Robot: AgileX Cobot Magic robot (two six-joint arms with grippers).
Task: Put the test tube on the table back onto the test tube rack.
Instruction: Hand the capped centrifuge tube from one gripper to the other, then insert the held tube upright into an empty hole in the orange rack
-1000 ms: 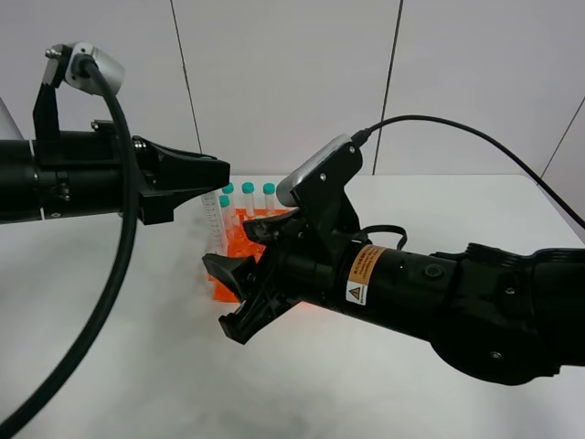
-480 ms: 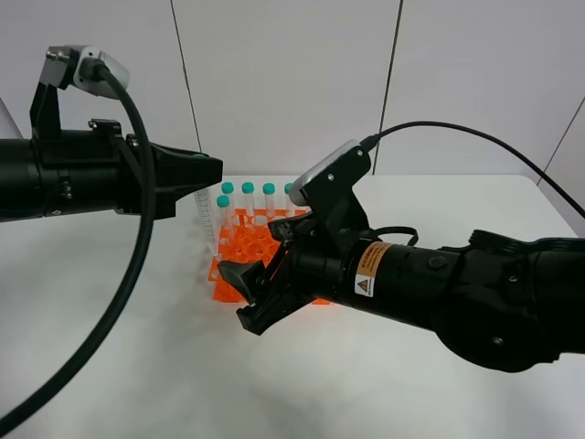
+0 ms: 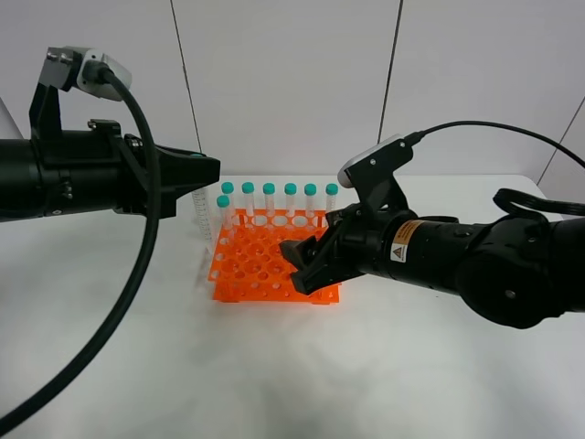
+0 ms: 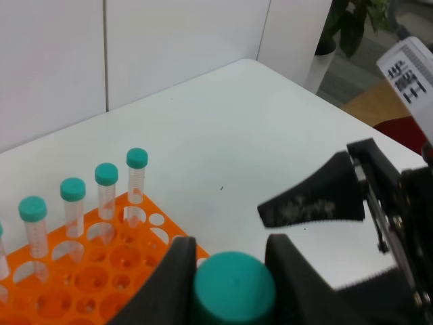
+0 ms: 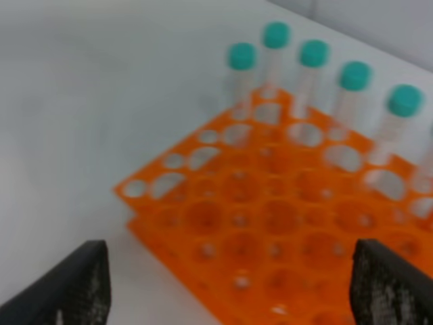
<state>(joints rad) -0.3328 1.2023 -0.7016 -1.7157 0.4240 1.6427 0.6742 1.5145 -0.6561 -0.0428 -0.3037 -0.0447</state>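
My left gripper point(image 3: 211, 173) is shut on the test tube point(image 3: 205, 218), which hangs upright just off the rack's back left corner. In the left wrist view its teal cap point(image 4: 234, 286) sits between my two black fingers point(image 4: 177, 279). The orange test tube rack point(image 3: 272, 267) stands on the white table point(image 3: 274, 375) with several identical tubes point(image 3: 290, 199) in its back row. My right gripper point(image 3: 301, 266) is open and empty over the rack's front right part. The right wrist view looks down on the rack point(image 5: 270, 230) between the gripper's spread fingers point(image 5: 71, 284).
The right arm's black body point(image 3: 475, 261) stretches from the right edge to the rack. Its gripper point(image 4: 318, 200) also shows in the left wrist view. White wall panels stand behind the table. Bare tabletop lies in front of the rack.
My right arm has drawn back to the right, uncovering the rack and its row of tubes. My left gripper has kept hold of the tube and shifted slightly left.
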